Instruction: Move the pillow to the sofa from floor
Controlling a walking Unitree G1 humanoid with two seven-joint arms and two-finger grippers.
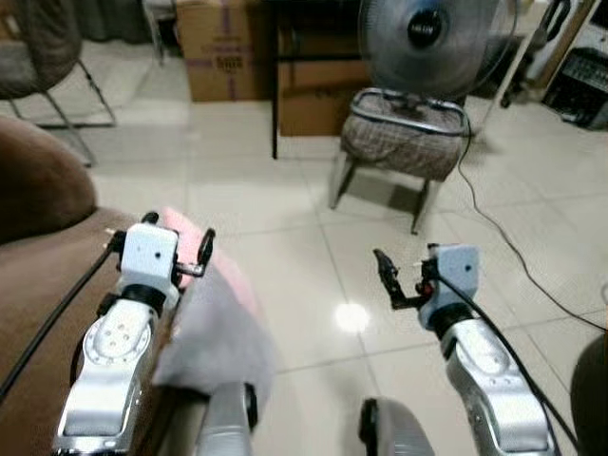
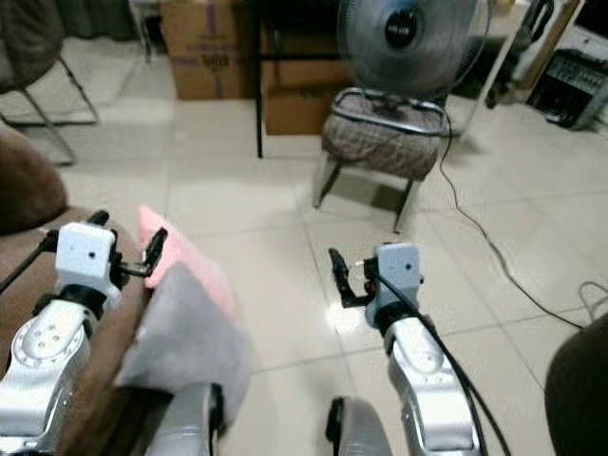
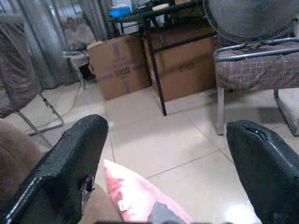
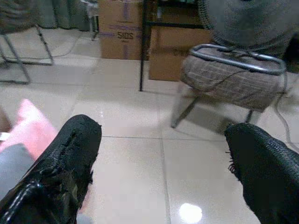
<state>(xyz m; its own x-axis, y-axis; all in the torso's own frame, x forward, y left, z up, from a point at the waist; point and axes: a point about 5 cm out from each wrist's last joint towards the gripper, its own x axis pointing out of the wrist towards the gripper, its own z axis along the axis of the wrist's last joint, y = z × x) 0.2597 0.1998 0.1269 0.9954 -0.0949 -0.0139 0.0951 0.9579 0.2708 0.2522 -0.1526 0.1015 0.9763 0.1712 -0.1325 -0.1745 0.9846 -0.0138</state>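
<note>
The pillow (image 1: 223,313), pink with a grey side, stands on the tiled floor, leaning against the front of the brown sofa (image 1: 43,275). You can see its pink corner poking up just beside your left gripper (image 1: 180,249), which hovers over the sofa seat. In the left wrist view the two black fingers (image 3: 60,172) stand wide apart with nothing between them; the pillow lies below and beyond them, and from here it looks apart from the fingers, though the blur makes that hard to be sure of.

Your right gripper (image 1: 404,275) is held out over the bare floor, well apart from the pillow. Its fingers (image 4: 60,172) are spread wide too and grip nothing.

Ahead of you stands a metal-framed chair with a checked cushion (image 1: 404,138), and a standing fan (image 1: 427,38) rises just behind it. A black cable (image 1: 494,228) runs from the chair across the tiles. Cardboard boxes (image 1: 223,47) sit beyond, beside a dark table leg (image 1: 275,85). Another chair (image 1: 43,57) stands at your far left.
</note>
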